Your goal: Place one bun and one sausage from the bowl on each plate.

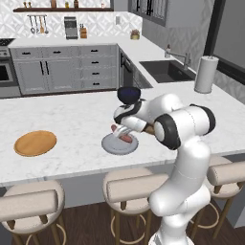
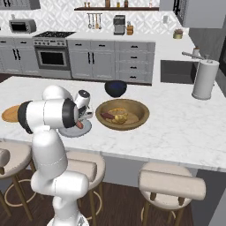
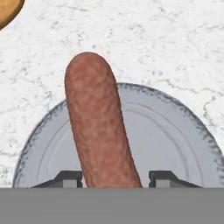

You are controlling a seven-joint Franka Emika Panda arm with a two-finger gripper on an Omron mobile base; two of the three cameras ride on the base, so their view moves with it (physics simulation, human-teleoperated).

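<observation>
Reddish-brown sausage (image 3: 98, 127), plain grey plate (image 3: 175, 140), orange-brown plate (image 1: 35, 143), white grey-veined marble counter (image 3: 153, 43).

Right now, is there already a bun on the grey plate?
No, the grey plate carries no bun; just the sausage is over it, between the gripper's fingertips.

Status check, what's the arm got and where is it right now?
End effector over the grey plate, sausage between its fingers, grip unconfirmed. Wooden bowl holds more food. Orange plate bare. Nothing in the way.
</observation>
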